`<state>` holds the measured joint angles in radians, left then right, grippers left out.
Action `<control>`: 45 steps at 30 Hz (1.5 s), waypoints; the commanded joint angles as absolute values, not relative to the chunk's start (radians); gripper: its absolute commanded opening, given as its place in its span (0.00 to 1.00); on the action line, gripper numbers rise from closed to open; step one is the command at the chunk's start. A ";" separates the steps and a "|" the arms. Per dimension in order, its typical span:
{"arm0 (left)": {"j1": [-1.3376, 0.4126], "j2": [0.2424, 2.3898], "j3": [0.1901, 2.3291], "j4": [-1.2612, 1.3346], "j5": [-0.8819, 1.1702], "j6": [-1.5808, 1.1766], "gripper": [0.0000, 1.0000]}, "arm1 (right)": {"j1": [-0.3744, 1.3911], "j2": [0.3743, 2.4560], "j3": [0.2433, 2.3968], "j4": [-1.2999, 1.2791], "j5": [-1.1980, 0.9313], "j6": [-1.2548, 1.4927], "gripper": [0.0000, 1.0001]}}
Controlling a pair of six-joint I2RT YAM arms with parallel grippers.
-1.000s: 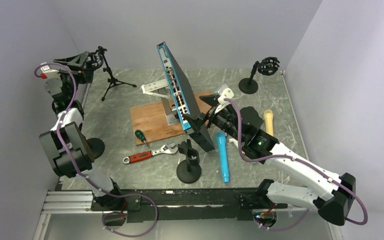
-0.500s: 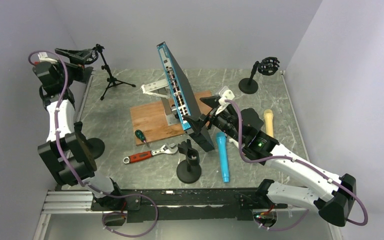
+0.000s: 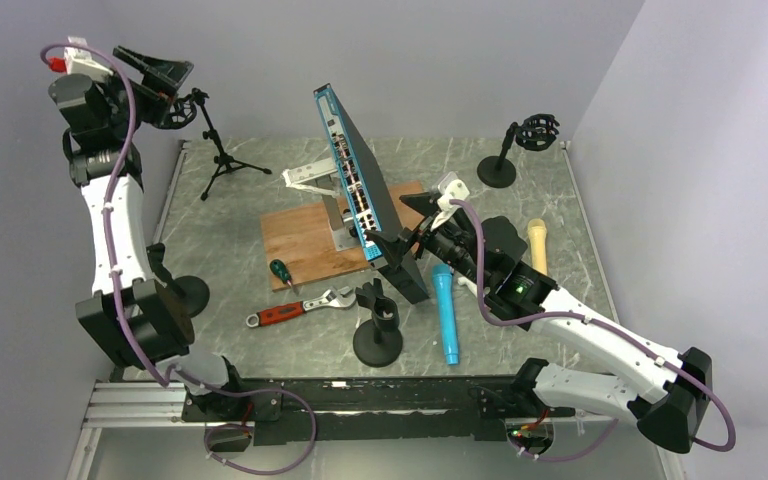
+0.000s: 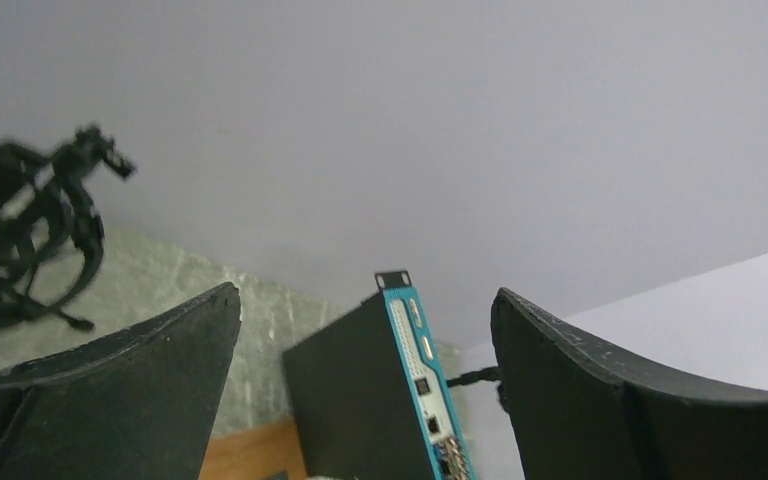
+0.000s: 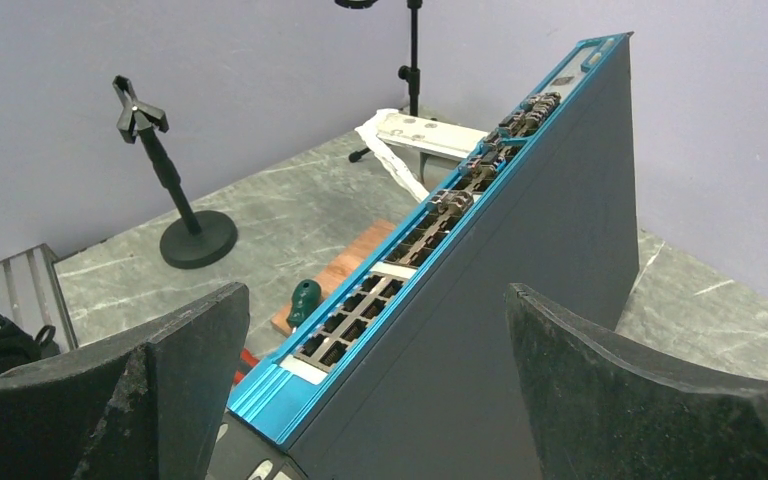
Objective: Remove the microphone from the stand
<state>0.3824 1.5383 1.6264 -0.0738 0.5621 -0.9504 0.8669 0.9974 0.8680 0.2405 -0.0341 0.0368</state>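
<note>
A blue microphone point(image 3: 446, 315) and a beige microphone point(image 3: 537, 243) lie flat on the table; I see no microphone in any stand. A tripod stand point(image 3: 222, 152) with a black shock mount point(image 3: 186, 106) is at the back left; the mount also shows in the left wrist view point(image 4: 20, 235). My left gripper point(image 3: 173, 85) is open and empty, raised high beside that mount, apart from it point(image 4: 365, 310). My right gripper point(image 3: 406, 224) is open, its jaws near a tilted blue-edged network switch point(image 5: 480, 260), not closed on it.
A clip stand point(image 3: 378, 326) stands at the front centre, another stand point(image 3: 505, 160) at the back right, and one at the left point(image 5: 175, 200). A wooden board point(image 3: 300, 240), white bracket point(image 3: 310, 178), green screwdriver point(image 3: 281, 271) and red-handled wrench point(image 3: 295, 310) lie mid-table.
My left arm has risen, lifting its open gripper from level with the tripod's shock mount to above and beside it. The right arm has not moved.
</note>
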 commanded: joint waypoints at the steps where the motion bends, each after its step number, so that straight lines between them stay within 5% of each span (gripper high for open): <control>1: 0.376 1.638 1.780 -0.034 0.529 -0.831 0.97 | 0.862 0.983 0.874 0.282 -0.029 0.037 1.00; 10: 0.354 1.884 1.941 -0.201 0.466 -0.713 0.97 | 0.852 0.959 0.853 0.269 -0.009 0.042 1.00; 16: 0.325 1.917 1.931 -0.263 0.407 -0.644 0.97 | 0.843 0.989 0.862 0.276 -0.031 0.050 1.00; 26: 0.283 1.990 2.203 -0.339 0.391 -0.586 0.98 | 0.822 0.999 0.856 0.282 -0.044 0.059 1.00; 45: 0.248 2.203 2.242 -0.317 0.363 -0.592 0.96 | 0.782 1.001 0.849 0.273 -0.078 0.070 1.00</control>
